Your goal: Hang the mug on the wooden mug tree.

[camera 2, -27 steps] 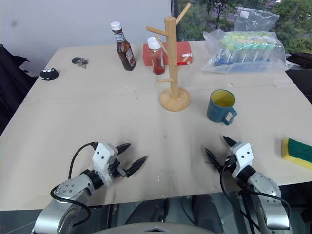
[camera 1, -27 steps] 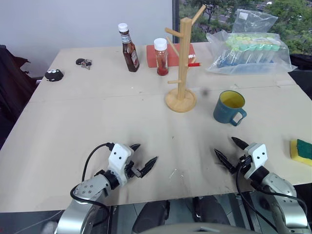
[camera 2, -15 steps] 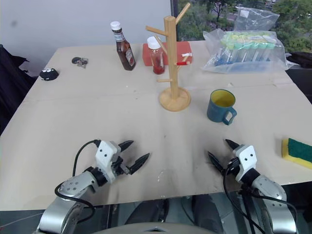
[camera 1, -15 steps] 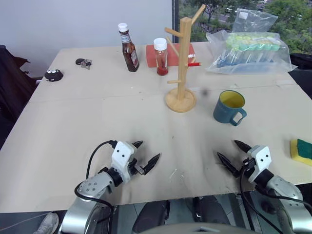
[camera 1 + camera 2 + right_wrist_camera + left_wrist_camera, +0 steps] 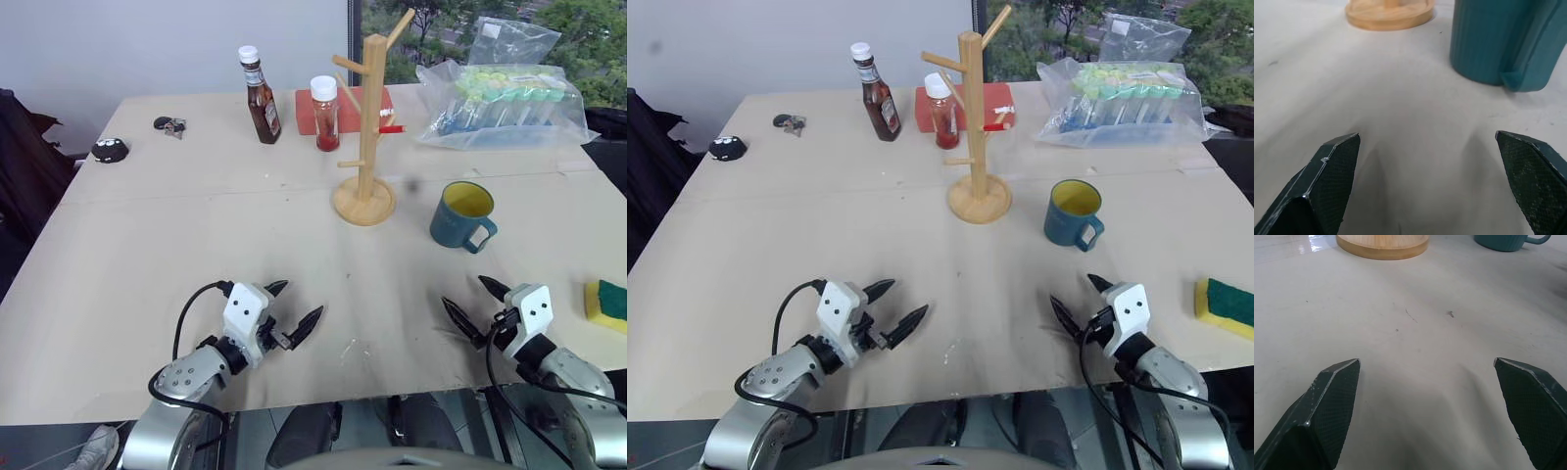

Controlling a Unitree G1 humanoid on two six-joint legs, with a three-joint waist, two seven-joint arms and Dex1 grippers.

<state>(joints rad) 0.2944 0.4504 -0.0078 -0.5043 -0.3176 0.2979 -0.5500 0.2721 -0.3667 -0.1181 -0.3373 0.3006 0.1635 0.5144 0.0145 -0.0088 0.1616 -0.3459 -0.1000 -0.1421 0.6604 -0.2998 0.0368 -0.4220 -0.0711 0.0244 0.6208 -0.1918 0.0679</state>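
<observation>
Pale table (image 5: 176, 225), window and grey wall behind. Mug tree (image 5: 367, 137): upright at centre, round base, pegs angled upward, all bare. Mug (image 5: 462, 215): upright on table, to the right of tree and apart from it, yellow inside, squarish handle turned toward near edge and right. Bottles, red box, bagged tubes at far side; sponge (image 5: 607, 302) at right edge.

Right gripper (image 5: 474, 305): low over near edge, jaws spread wide, nothing between them, mug ahead and to the right, well short of contact. Left gripper (image 5: 292, 305): likewise released and empty, aimed at bare table short of tree base.

Step in hand, by judgement: reach for mug with right gripper. Best done by advancing level, closing across wall or rim opposite handle, leaving loop free. Then lift above a peg on the mug's side, handle outward, thread loop over peg tip, lower until seated. Risk: nudging tree base; slow approach advised.
</observation>
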